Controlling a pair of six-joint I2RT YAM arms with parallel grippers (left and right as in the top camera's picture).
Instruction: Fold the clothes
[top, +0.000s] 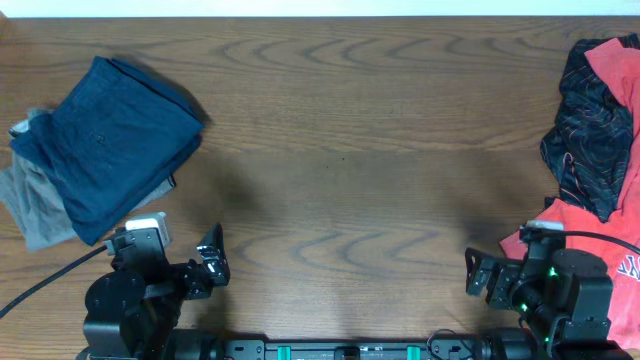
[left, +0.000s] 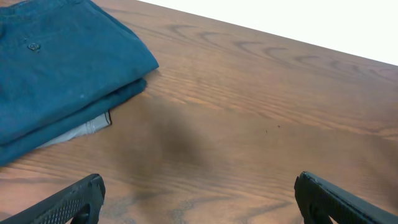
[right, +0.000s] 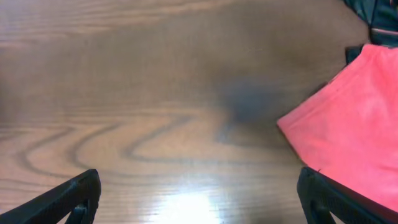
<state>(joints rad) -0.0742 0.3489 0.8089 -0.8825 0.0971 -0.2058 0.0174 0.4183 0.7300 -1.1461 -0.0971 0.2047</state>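
The navy blue shorts (top: 115, 140) lie folded at the far left of the table, on top of a grey garment (top: 35, 205). They also show in the left wrist view (left: 56, 68). A coral-red piece (top: 600, 230) and a black red-patterned piece (top: 590, 120) lie bunched at the right edge. The coral-red piece also shows in the right wrist view (right: 354, 124). My left gripper (top: 212, 262) (left: 199, 199) is open and empty near the front edge, right of the shorts. My right gripper (top: 478, 272) (right: 199, 199) is open and empty, just left of the coral-red piece.
The wooden table (top: 340, 150) runs across the whole view. A black cable (top: 40, 285) trails from the left arm to the front left. A white wall strip (top: 300, 6) marks the table's far edge.
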